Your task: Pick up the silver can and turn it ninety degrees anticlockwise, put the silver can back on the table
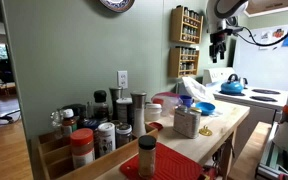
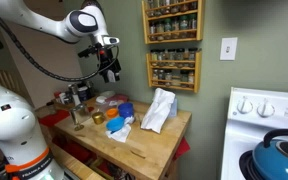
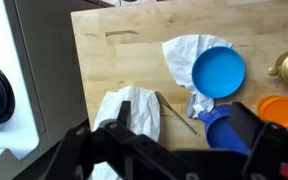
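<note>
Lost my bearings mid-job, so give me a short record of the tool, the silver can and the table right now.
table: pale wood, cluttered
tool: open, empty, raised well above the table
silver can: upright on the table, untouched
under tool in wrist view: blue bowl, white cloth; can not in view
task step: pick not yet begun

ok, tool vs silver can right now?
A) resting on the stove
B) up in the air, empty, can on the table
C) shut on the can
B: in an exterior view the tool hangs up by the wall spice rack, well above the silver can standing on the table; the wrist view shows its jaws apart, nothing between.
</note>
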